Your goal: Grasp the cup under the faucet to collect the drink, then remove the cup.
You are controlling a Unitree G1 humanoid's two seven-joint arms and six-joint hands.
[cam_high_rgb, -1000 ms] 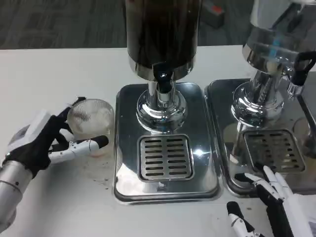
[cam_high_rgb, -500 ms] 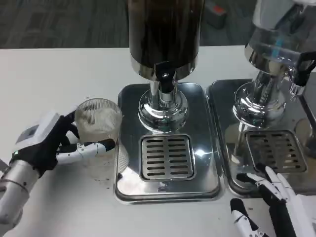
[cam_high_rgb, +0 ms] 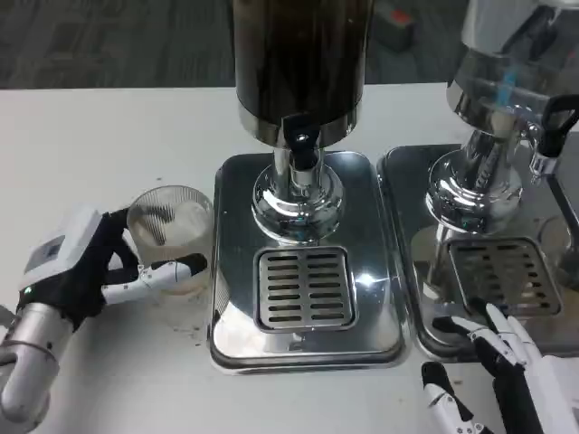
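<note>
A clear ribbed glass cup stands on the white table just left of the dispenser's steel tray. My left hand grips it from the left, one finger wrapped across its front and others behind it. The dark drink dispenser stands on that tray, its black faucet above the slotted drip grate. The cup is left of the faucet, not beneath it. My right hand rests at the bottom right with fingers spread, holding nothing.
A second steel dispenser with its own tray and grate stands at the right, close to my right hand. Small dark spots mark the table in front of the cup. Open white table lies to the far left.
The cup was raised and moved slightly right half a second ago; it now sits lower and a little left again. My left hand kept its hold. The right hand stayed put.
</note>
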